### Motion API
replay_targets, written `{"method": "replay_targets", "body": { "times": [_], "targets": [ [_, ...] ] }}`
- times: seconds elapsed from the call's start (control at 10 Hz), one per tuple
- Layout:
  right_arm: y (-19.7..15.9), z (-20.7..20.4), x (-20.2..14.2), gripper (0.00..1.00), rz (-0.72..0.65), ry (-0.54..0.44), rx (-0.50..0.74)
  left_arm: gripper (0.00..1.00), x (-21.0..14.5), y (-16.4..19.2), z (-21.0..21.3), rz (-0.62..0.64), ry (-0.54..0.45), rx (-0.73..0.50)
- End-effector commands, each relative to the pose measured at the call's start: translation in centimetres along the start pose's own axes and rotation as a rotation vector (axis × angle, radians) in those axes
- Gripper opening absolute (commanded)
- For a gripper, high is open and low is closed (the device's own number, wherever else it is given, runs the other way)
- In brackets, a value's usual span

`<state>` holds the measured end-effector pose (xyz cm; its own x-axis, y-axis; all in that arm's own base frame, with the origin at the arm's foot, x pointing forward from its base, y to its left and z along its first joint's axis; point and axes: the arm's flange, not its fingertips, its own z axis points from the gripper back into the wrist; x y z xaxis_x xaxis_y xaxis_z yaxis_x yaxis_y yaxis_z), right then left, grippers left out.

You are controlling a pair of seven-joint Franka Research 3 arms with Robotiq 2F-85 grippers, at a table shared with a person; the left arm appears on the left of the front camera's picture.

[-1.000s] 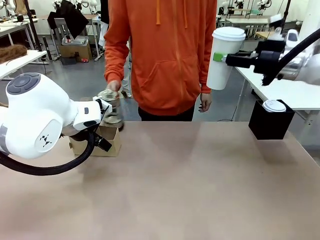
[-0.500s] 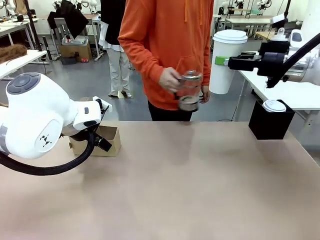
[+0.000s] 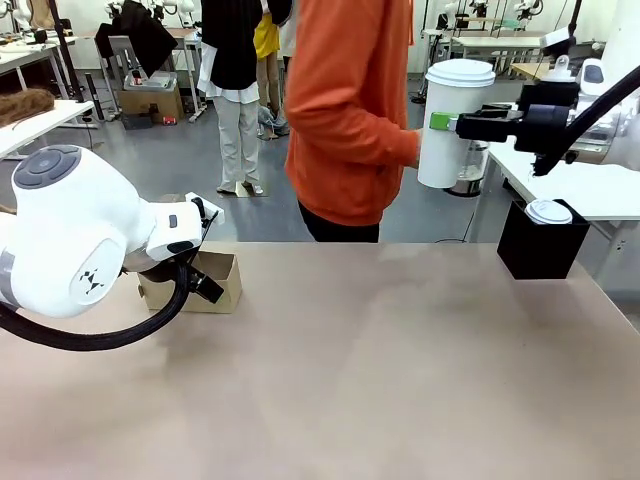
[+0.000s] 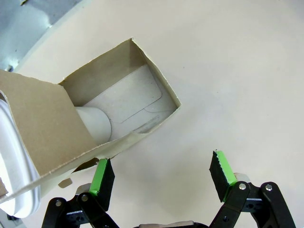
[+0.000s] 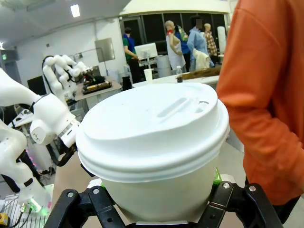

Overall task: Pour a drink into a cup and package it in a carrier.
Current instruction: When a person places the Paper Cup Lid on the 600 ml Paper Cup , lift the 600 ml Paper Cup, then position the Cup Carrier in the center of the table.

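The right end effector [image 3: 444,121] is up in the air over the far right of the counter [image 3: 380,370], pinching a tall white cup [image 3: 455,125] from the side. The cup is upright and has a white plastic top on it. In the right wrist view, the cup [image 5: 152,142] sits between the two fingers, with a green pad [image 5: 216,177] pressed against its wall. A person in an orange hoodie [image 3: 350,120] stands side-on at the far edge, one sleeve reaching toward the cup. That hand is hidden behind the cup.

The brown cardboard carrier [image 3: 222,278] rests on the counter at the far left, just beside the left arm's wrist. In the left wrist view, the left end effector [image 4: 162,175] is spread wide over bare counter next to the carrier [image 4: 90,76], gripping nothing. One green pad [image 4: 101,176] is close to the cardboard wall. A white rounded shape shows inside the open compartment, but I cannot tell what it is.

A black box [image 3: 540,252] stands at the right edge of the counter, with a loose lid [image 3: 549,211] lying on top of it.
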<state>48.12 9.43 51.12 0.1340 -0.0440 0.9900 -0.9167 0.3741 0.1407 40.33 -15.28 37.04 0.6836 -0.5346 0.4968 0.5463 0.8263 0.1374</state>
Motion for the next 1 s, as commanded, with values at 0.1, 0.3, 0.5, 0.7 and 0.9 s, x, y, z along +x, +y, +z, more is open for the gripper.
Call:
{"method": "replay_targets", "body": {
  "times": [0.1, 0.3, 0.5, 0.7, 0.9],
  "targets": [
    [0.18, -0.1, 0.44, 0.8, 0.006, -0.008, 0.008, 1.0, -0.07, 0.05, 0.06, 0.002, -0.001, -0.002],
    [0.18, -0.1, 0.44, 0.8, 0.006, -0.008, 0.008, 1.0, -0.07, 0.05, 0.06, 0.002, -0.001, -0.002],
    [0.18, -0.1, 0.44, 0.8, 0.006, -0.008, 0.008, 1.0, -0.07, 0.05, 0.06, 0.002, -0.001, -0.002],
    [0.18, -0.1, 0.44, 0.8, 0.006, -0.008, 0.008, 1.0, -0.07, 0.05, 0.06, 0.002, -0.001, -0.002],
    [0.18, -0.1, 0.44, 0.8, 0.006, -0.008, 0.008, 1.0, 0.0, 0.0, 0.0, 0.0, 0.0, 0.0]
  ]
}}
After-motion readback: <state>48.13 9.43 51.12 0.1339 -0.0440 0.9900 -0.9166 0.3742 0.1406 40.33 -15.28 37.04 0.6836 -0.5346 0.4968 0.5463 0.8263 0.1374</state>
